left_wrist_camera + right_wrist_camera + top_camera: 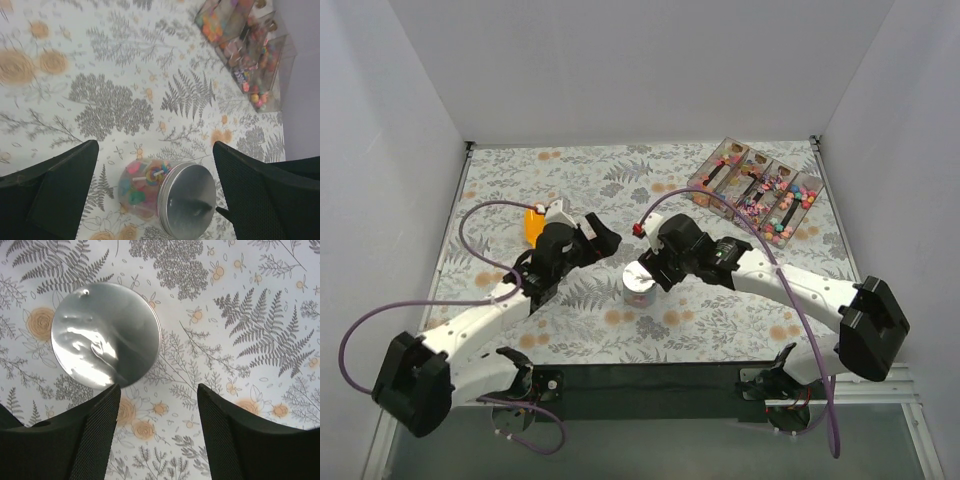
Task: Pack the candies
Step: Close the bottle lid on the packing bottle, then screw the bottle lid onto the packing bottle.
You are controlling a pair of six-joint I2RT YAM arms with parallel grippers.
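A: Where are the candies (145, 175)?

B: Some are in the jar (135, 200), mid-worktop (500, 180), and show through its clear wall. The rest fill the compartments of the tray (758, 155) at the far right corner.

A: Is the jar closed?

B: A metal lid (105, 335) covers its mouth. I can't tell from these views whether it's fastened tight.

A: And the grippers?

B: Both hover near the jar, holding nothing. The left gripper (155, 146) has its fingers wide apart, with the jar ahead of them, untouched. The right gripper (159, 390) is spread too, over the worktop just beside the lid.

A: Why that layout?

B: I'd judge the jar stands central so either arm can reach it, with the tray set back as the supply.

A: Anything else?

B: A scoop (533, 222) by the left arm, partly hidden.
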